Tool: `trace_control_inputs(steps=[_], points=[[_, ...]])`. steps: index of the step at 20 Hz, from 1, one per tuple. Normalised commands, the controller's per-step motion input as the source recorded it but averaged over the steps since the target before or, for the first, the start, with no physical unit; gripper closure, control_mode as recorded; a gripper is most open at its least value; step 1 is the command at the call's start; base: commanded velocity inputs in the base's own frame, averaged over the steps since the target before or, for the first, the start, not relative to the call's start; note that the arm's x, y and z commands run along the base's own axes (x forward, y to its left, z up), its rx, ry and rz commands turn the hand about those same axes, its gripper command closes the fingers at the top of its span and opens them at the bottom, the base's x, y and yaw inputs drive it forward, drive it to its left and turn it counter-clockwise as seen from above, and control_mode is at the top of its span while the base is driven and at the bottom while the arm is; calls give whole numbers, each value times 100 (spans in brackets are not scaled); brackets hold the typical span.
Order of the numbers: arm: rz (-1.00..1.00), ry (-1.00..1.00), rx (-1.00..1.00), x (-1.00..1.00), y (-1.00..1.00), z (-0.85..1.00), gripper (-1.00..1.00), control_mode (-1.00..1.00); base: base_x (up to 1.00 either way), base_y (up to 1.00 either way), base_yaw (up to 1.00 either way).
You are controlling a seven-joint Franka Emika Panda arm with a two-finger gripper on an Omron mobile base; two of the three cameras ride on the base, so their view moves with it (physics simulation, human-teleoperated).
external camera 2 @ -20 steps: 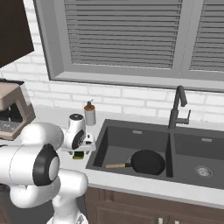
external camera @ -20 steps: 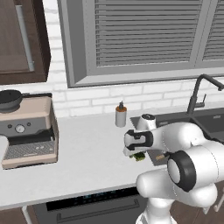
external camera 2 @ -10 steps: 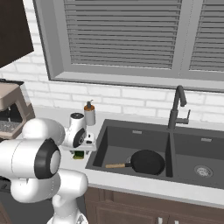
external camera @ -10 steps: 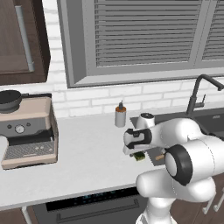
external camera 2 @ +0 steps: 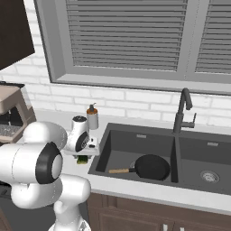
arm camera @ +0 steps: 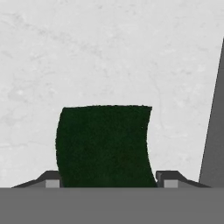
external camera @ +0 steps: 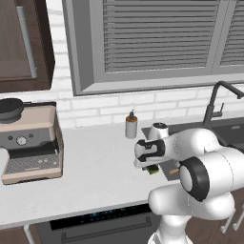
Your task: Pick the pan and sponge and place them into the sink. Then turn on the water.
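Note:
The green sponge lies flat on the pale counter, between my gripper's two dark tips, which press against its left and right sides. From the base views, the gripper points straight down over the sponge just left of the sink. Only a sliver of the sponge peeks out under the hand there. The black pan with its wooden handle rests on the floor of the sink's left basin. No stream runs from the tall dark tap.
A small soap bottle stands on the counter behind the hand, by the wall. The coffee machine with a dark pot on top sits far left. The sink's rim runs along the right of the hand view.
The jaws have drawn in around the sponge. Arm, sponge and pan stay where they were.

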Motion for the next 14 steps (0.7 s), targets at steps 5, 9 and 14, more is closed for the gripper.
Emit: trace_control_inputs(steps=[5,9,14], points=[[0,0,0,0,0,20,100,-100,0,0,0],[-2,0,0,-1,0,58,100,-100,0,0,0],[-9,6,0,-3,-13,59,100,-100,0,0,0]])
